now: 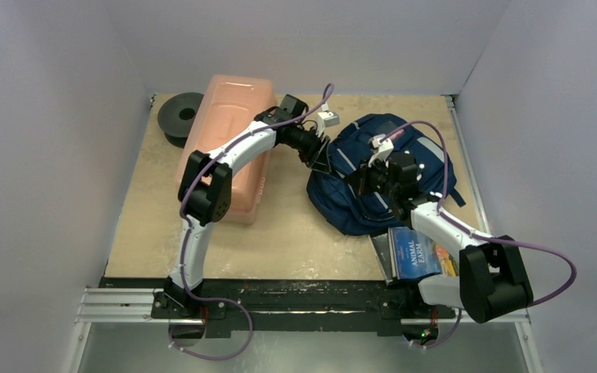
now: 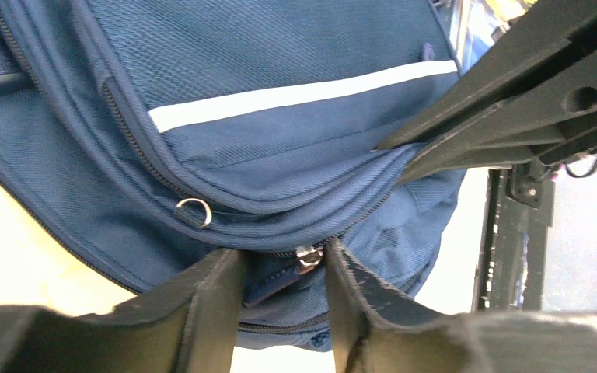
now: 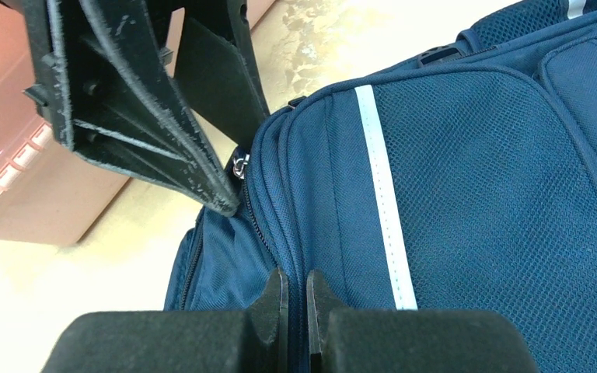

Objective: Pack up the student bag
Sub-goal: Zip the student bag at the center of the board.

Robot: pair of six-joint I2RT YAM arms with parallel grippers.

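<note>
Backpack (image 1: pixel 347 198) of navy fabric with grey stripes, lying right of centre on your table (image 1: pixel 303 233), near the long pink plastic box (image 1: pixel 229 116), your left gripper (image 2: pixel 284 256) part-spread astride its silver zip pull (image 2: pixel 308 256), grip impossible to tell, your right gripper (image 3: pixel 296 276) closed over the fabric.

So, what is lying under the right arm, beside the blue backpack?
A blue book titled Animal Farm, resting on a darker flat item. The right arm covers part of both, so whatever else lies there cannot be identified.

The backpack (image 1: pixel 342 198) is navy blue with pale grey stripes, the box (image 1: pixel 233 101) pink, the spool (image 1: pixel 179 116) black, the book (image 1: pixel 413 252) blue, the table (image 1: pixel 303 249) mottled beige.
</note>
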